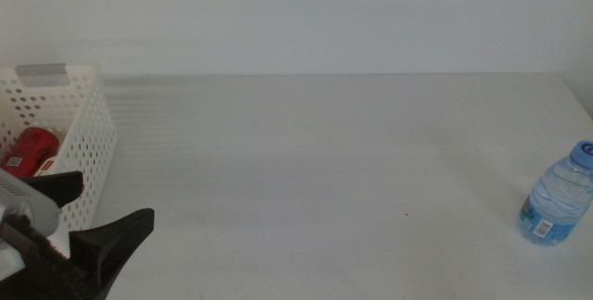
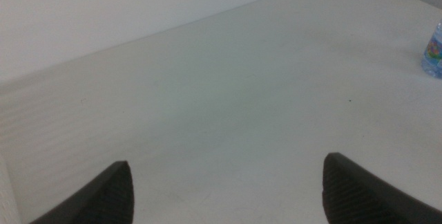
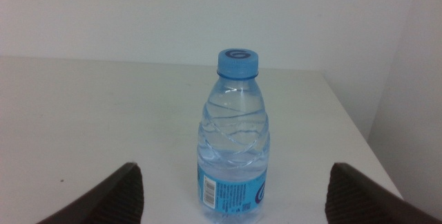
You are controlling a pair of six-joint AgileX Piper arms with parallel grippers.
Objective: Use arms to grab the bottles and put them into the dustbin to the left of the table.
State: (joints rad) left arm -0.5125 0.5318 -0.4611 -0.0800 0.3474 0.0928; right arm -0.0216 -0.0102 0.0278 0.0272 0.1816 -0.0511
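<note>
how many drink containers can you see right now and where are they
2. A blue-capped water bottle stands upright on the table near its right edge, in front of the open right gripper. A red can lies in the dustbin; more may be hidden inside.

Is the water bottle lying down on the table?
No, the water bottle stands upright on the table, its blue cap on top.

A white hole-dotted dustbin [image 1: 85, 133] holds a red can [image 1: 31, 149]; the clear bottle [image 3: 233, 141] has a blue cap.
</note>
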